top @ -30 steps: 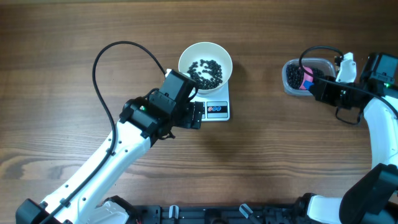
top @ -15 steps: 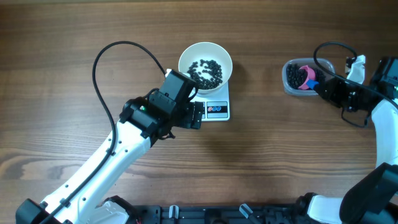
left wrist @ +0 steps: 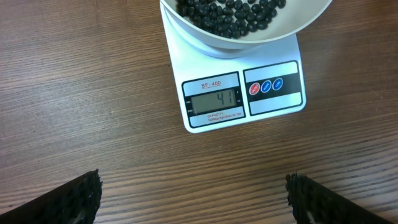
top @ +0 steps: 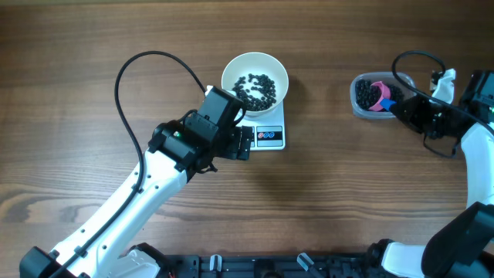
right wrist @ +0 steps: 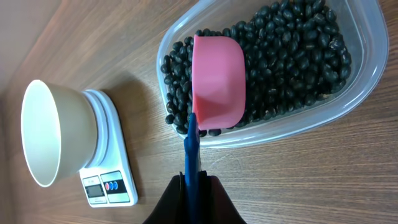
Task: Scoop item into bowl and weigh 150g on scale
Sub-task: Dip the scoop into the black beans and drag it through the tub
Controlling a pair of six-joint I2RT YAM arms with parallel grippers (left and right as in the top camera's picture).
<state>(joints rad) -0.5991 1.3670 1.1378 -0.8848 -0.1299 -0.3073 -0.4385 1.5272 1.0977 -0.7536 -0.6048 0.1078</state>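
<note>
Bowl (top: 255, 60), scale (top: 276, 122), tub (right wrist: 292, 127), scoop (right wrist: 217, 81): one each (beans (left wrist: 230, 15) beyond counting).

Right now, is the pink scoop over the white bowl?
No, the pink scoop sits in the clear tub of beans, away from the bowl.

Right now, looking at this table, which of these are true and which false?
1. The white bowl sits on the scale. True.
2. The bowl is empty. False: it holds black beans.
3. The right gripper grips the pink scoop by its blue handle. True.
4. The left gripper clamps the scale. False: it is open, holds nothing and is apart from the scale.
5. The scoop hangs over the bowl. False: it is in the clear tub of beans.
</note>
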